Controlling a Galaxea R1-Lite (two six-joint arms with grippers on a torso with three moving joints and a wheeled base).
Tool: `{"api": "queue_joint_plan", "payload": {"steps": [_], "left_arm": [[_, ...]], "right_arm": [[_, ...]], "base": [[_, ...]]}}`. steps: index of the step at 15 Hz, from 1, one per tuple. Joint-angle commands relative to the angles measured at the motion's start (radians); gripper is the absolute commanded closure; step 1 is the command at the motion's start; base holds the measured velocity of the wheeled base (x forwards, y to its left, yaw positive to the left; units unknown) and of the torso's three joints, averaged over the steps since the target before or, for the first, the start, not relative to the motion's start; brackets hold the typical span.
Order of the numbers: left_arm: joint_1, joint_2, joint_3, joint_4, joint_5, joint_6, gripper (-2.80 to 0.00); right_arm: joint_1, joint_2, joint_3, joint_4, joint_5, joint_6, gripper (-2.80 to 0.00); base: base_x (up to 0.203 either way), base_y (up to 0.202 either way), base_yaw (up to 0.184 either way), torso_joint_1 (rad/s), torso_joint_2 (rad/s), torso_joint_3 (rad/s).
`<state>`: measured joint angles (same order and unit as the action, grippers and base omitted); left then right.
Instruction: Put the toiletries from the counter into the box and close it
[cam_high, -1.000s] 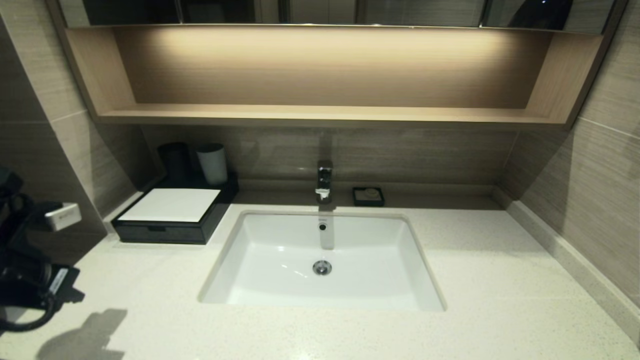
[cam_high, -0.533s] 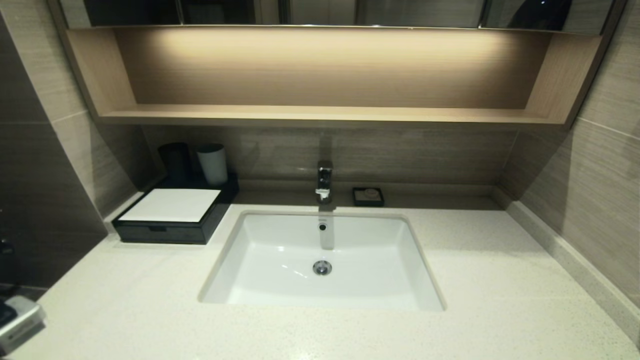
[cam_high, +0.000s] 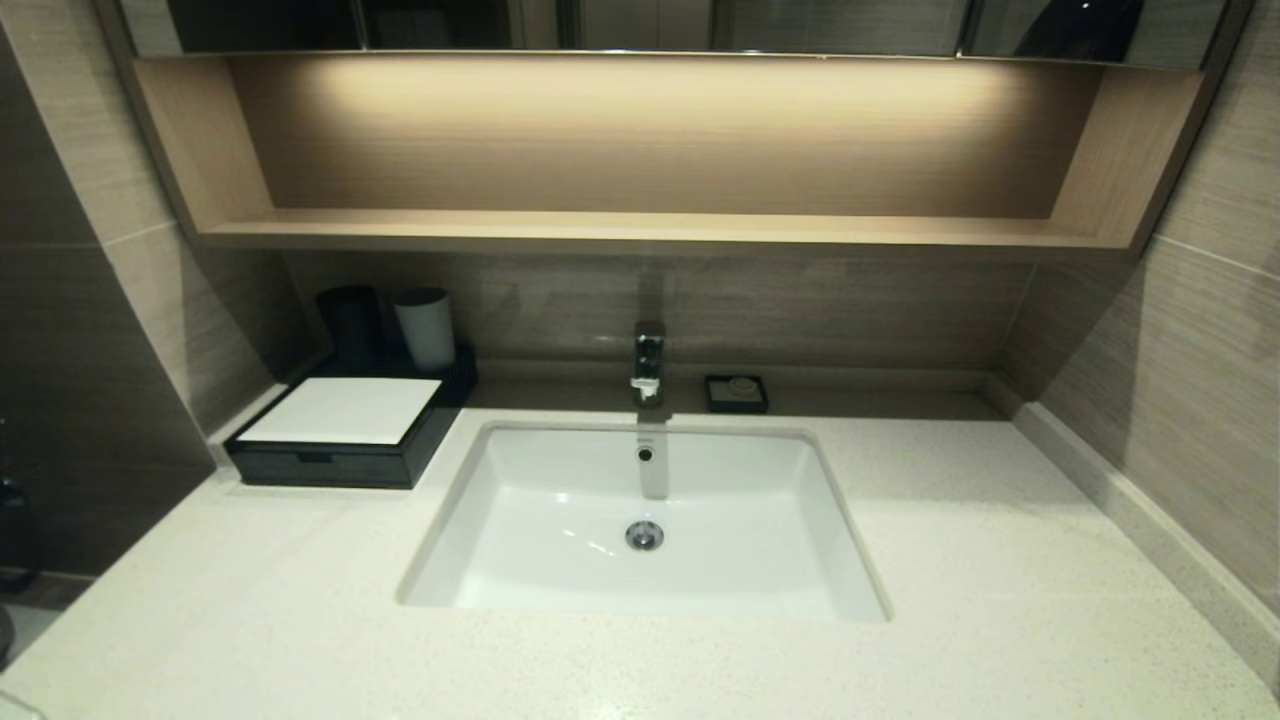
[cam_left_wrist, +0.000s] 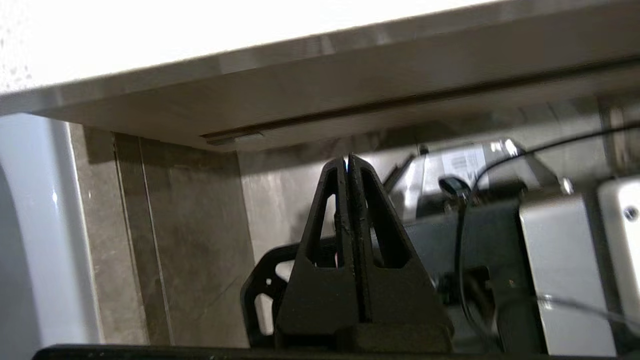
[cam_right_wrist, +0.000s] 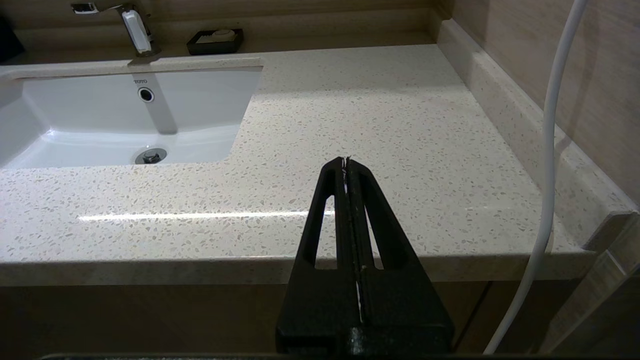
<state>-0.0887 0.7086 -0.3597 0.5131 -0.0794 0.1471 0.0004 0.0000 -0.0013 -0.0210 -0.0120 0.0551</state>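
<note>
Nearest to you, both arms are sitting low at the front edge of the surface (cam_high: 1000, 600), out of the head view. Your right gripper (cam_right_wrist: 346, 162) is pointing across the surface from just in front of its near edge, right of the sink (cam_high: 560, 480), with its fingers pressed together and nothing between them. Your left gripper (cam_left_wrist: 347, 161) is pointing down just off the front edge of the surface on the left, its fingers likewise pressed together and empty.

Moving farther in, you are looking at the white sink sunk into the middle of the speckled surface, with the faucet (cam_high: 648, 362) standing at its far edge. Just right of the faucet, a small black soap dish (cam_high: 737, 393) is resting against the back ledge.

At the far left, the black box (cam_high: 330, 465) is lying with its white lid (cam_high: 342, 410) flat on top, closed. Behind it, a black cup (cam_high: 349, 318) and a white cup (cam_high: 424, 326) are standing upright side by side.
</note>
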Motion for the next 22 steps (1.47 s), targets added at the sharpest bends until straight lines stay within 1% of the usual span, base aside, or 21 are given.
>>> {"api": "queue_joint_plan", "payload": {"steps": [1, 3, 4, 5, 6, 8, 9, 11, 13, 14, 15, 16, 17, 19, 22], "left_arm": [[-0.074, -0.115, 0.149, -0.149, 0.082, -0.112, 0.00], [-0.074, -0.150, 0.223, -0.252, 0.159, -0.180, 0.00], [-0.069, -0.149, 0.233, -0.266, 0.164, -0.187, 0.00], [-0.034, -0.149, 0.235, -0.271, 0.163, -0.183, 0.00], [0.023, -0.164, 0.239, -0.272, 0.145, -0.167, 0.00], [0.073, -0.254, 0.260, -0.277, 0.074, -0.094, 0.00], [0.084, -0.308, 0.264, -0.278, 0.059, -0.078, 0.00], [0.092, -0.442, 0.268, -0.284, 0.050, -0.077, 0.00], [0.095, -0.581, 0.273, -0.293, 0.062, -0.086, 0.00], [0.095, -0.627, 0.277, -0.308, 0.072, -0.093, 0.00], [0.096, -0.644, 0.281, -0.325, 0.077, -0.112, 0.00], [0.096, -0.651, 0.281, -0.326, 0.077, -0.118, 0.00], [0.096, -0.658, 0.281, -0.321, 0.075, -0.109, 0.00], [0.095, -0.679, 0.283, -0.325, 0.065, -0.038, 0.00], [0.095, -0.711, 0.291, -0.346, 0.062, -0.034, 0.00]], "right_arm": [[0.000, 0.000, 0.000, 0.000, 0.000, 0.000, 0.00], [0.001, 0.001, 0.000, 0.000, 0.000, 0.000, 0.00], [0.000, 0.001, 0.000, 0.000, 0.000, 0.000, 0.00], [0.001, 0.002, 0.000, 0.000, 0.000, 0.000, 0.00], [0.000, 0.000, 0.000, 0.000, 0.000, 0.000, 0.00], [0.000, 0.000, 0.000, 0.000, 0.000, 0.000, 0.00], [0.000, 0.000, 0.000, 0.000, 0.000, 0.000, 0.00], [0.001, 0.000, 0.001, 0.000, 0.000, 0.000, 0.00], [0.001, 0.002, 0.000, 0.000, 0.000, 0.000, 0.00], [0.000, 0.001, 0.000, 0.000, 0.000, 0.000, 0.00], [0.001, 0.000, 0.000, 0.000, 0.000, 0.000, 0.00], [0.001, 0.001, 0.000, 0.000, 0.000, 0.000, 0.00], [0.000, 0.001, 0.000, 0.000, 0.000, 0.000, 0.00], [0.001, 0.001, 0.000, 0.000, 0.000, 0.000, 0.00], [0.001, 0.000, 0.000, 0.000, 0.000, 0.000, 0.00]], "base": [[0.000, 0.000, 0.000, 0.000, 0.00, 0.000], [0.000, 0.000, 0.000, 0.000, 0.00, 0.000], [0.000, 0.000, 0.000, 0.000, 0.00, 0.000], [0.000, 0.000, 0.000, 0.000, 0.00, 0.000], [0.000, 0.000, 0.000, 0.000, 0.00, 0.000], [0.000, 0.000, 0.000, 0.000, 0.00, 0.000], [0.000, 0.000, 0.000, 0.000, 0.00, 0.000], [0.000, 0.000, 0.000, 0.000, 0.00, 0.000], [0.000, 0.000, 0.000, 0.000, 0.00, 0.000], [0.000, 0.000, 0.000, 0.000, 0.00, 0.000], [0.000, 0.000, 0.000, 0.000, 0.00, 0.000], [0.000, 0.000, 0.000, 0.000, 0.00, 0.000], [0.000, 0.000, 0.000, 0.000, 0.00, 0.000], [0.000, 0.000, 0.000, 0.000, 0.00, 0.000], [0.000, 0.000, 0.000, 0.000, 0.00, 0.000]]}}
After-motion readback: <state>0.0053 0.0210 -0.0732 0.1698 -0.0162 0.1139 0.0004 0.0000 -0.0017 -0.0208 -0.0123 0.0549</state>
